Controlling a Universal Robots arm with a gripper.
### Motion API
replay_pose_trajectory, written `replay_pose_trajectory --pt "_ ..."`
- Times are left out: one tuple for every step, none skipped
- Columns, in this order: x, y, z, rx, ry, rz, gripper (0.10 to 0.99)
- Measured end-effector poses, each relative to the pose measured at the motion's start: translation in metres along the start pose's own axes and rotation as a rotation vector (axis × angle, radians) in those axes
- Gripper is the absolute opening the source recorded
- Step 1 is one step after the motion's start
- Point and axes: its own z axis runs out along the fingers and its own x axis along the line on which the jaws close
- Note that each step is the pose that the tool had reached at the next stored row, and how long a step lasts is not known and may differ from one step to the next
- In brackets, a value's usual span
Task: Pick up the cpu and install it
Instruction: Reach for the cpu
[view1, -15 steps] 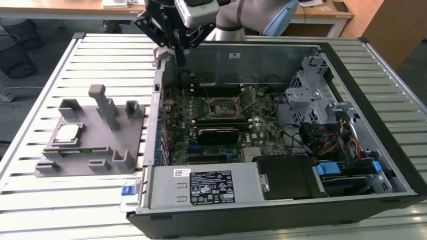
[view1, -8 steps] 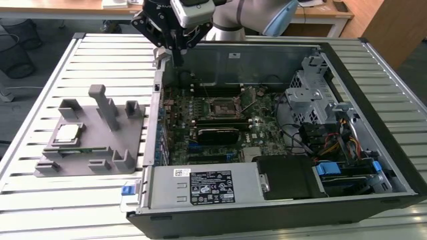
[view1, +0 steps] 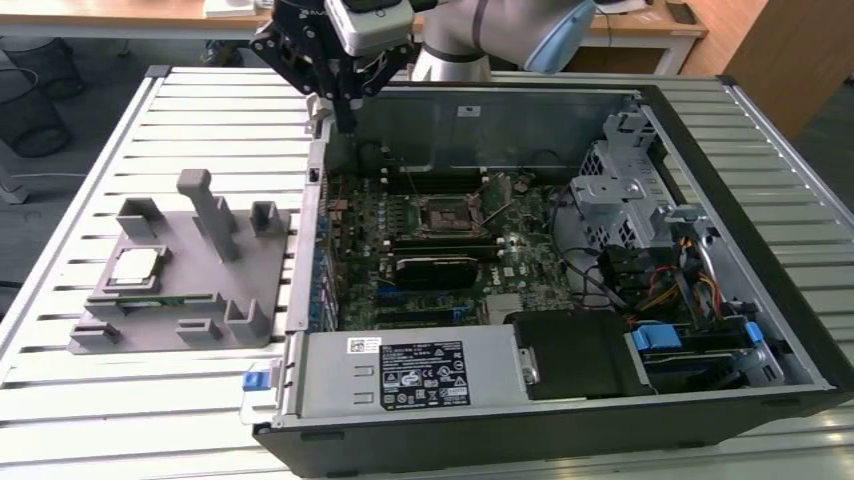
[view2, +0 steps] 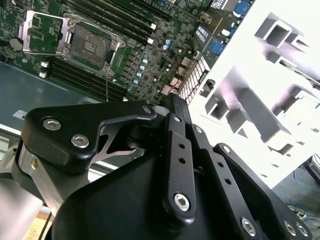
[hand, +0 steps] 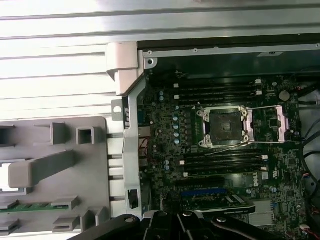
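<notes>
Now we see the flat, silvery square cpu (view1: 134, 266) on its matte grey holder (view1: 147, 335); the gripper (view1: 350, 124) hangs upright above the case wall (view1: 318, 190), clenched empty.

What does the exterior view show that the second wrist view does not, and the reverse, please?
Exterior view's extras: the cpu lying on the grey fixture, the labelled power supply and the drive cage. Second wrist view's extras: the screw heads on the black links, and the socket's metal bracket swung open. Shared: the gripper, the fixture, the motherboard and the empty socket.
</notes>
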Motion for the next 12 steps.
replay_pose_trajectory --pt "0.0010 -0.0001 0.0000 0.000 0.0000 0.000 0.106" --pt "0.0021 -0.0002 0.0000 0.000 0.0000 0.000 0.106" --pt "0.0032 -0.0002 0.0000 0.000 0.0001 0.000 0.106" --pt "0.0043 -0.0003 0.0000 0.000 0.0000 0.000 0.106" --pt "0.0054 -0.0004 0.0000 0.000 0.0001 0.000 0.106" --pt "0.0065 -0.0005 0.0000 0.000 0.0000 0.000 0.106" --pt "0.0077 -0.0006 -0.0001 0.000 0.0001 0.000 0.106" --pt "0.0089 -0.0007 0.0000 0.000 0.0000 0.000 0.106" --pt "0.0100 -0.0008 -0.0001 0.000 0.0001 0.000 0.106" --pt "0.0112 -0.0009 0.0000 0.000 0.0001 0.000 0.106" --pt "0.0122 -0.0009 0.0000 0.000 0.0001 0.000 0.106" --pt "0.0132 -0.0010 0.0000 0.000 0.0001 0.000 0.106"
